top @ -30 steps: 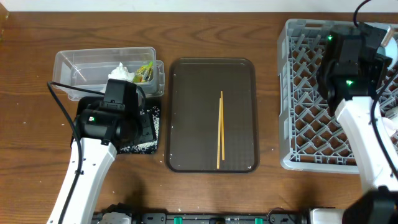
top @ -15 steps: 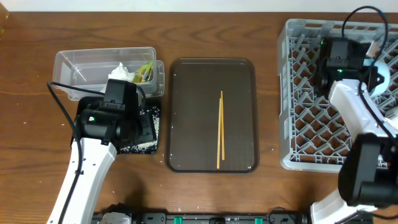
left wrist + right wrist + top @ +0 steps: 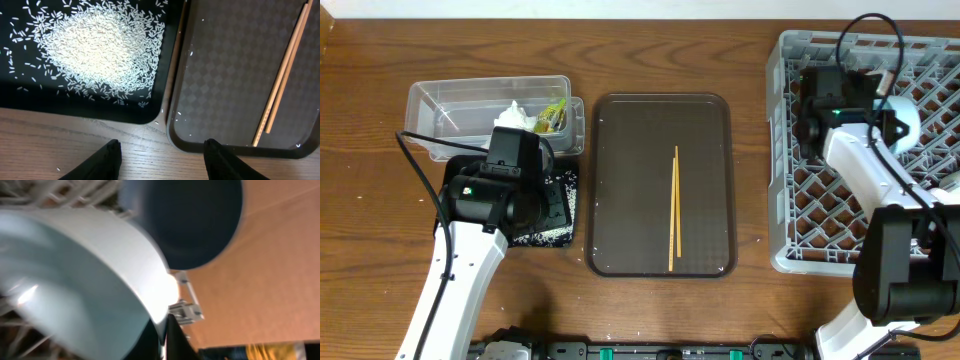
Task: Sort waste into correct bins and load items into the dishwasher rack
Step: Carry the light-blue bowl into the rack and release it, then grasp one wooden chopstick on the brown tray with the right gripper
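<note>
My left gripper is open and empty, well above the table at the front corner of the black tray, which holds a pile of rice. The clear tub holds the crumpled tissue and the yellow-green wrapper. The chopsticks lie on the brown serving tray. My right gripper is shut on the rim of the white bowl, inside the grey rack. The dark blue plate stands just behind the bowl. I cannot make out the cups.
The brown serving tray lies right beside the black tray, with a few stray rice grains on it. My left arm covers much of the black tray from above. The rack's wall stands between the serving tray and my right arm.
My right arm has swung left and turned inside the rack, and the white bowl now shows beside it. My left arm and the chopsticks have not moved.
</note>
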